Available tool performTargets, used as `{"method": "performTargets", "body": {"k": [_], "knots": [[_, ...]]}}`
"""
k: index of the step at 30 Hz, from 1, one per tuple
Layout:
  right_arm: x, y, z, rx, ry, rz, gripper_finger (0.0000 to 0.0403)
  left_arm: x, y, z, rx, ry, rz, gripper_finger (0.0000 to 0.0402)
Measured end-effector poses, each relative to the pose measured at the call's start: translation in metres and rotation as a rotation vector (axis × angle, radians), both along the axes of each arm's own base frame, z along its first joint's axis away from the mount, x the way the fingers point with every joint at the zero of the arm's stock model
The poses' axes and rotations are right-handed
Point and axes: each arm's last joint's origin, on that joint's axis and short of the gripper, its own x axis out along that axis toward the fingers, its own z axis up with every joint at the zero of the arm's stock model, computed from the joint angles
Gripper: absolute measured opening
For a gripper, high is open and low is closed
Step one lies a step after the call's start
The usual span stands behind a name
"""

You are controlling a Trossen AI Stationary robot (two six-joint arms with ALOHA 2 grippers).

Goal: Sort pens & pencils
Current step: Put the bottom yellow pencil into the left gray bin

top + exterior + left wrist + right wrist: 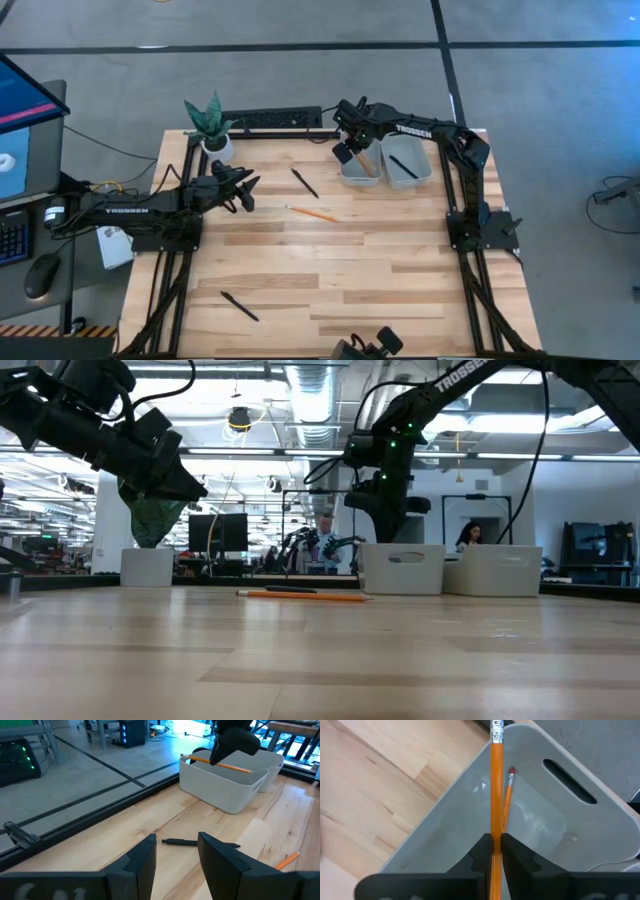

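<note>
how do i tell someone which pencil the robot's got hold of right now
Start at the two pale bins at the table's far right; the right gripper hangs over the left bin. The held pencil is clamped between its shut fingers, above that bin. Unlike the pencil already in the bin and the loose pencil lying mid-table, it touches nothing but the fingers.

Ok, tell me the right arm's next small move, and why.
Probably open the right pincer and let go. It is shut on a pencil held over the left bin, where another pencil already lies, so the drop should land it with its kind.
</note>
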Motion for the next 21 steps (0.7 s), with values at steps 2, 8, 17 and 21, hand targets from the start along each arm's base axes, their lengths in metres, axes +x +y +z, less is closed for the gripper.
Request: {"method": "performTargets", "body": {"k": [2, 8, 17, 21], "knots": [[0.0, 0.0, 0.0, 0.001, 0.0, 0.001, 0.006, 0.0, 0.0, 0.0, 0.002, 0.002, -0.001, 0.0135], [0.0, 0.0, -0.006, 0.019, 0.03, -0.001, 0.006, 0.0, 0.0, 0.0, 0.005, 0.004, 0.001, 0.0135], [-0.003, 0.002, -0.018, 0.029, 0.033, -0.023, 0.006, 0.0, 0.0, 0.0, 0.006, 0.005, 0.001, 0.0135], [-0.006, 0.005, -0.027, 0.043, 0.056, -0.022, 0.006, 0.0, 0.0, 0.0, 0.004, 0.004, 0.002, 0.0135]]}}
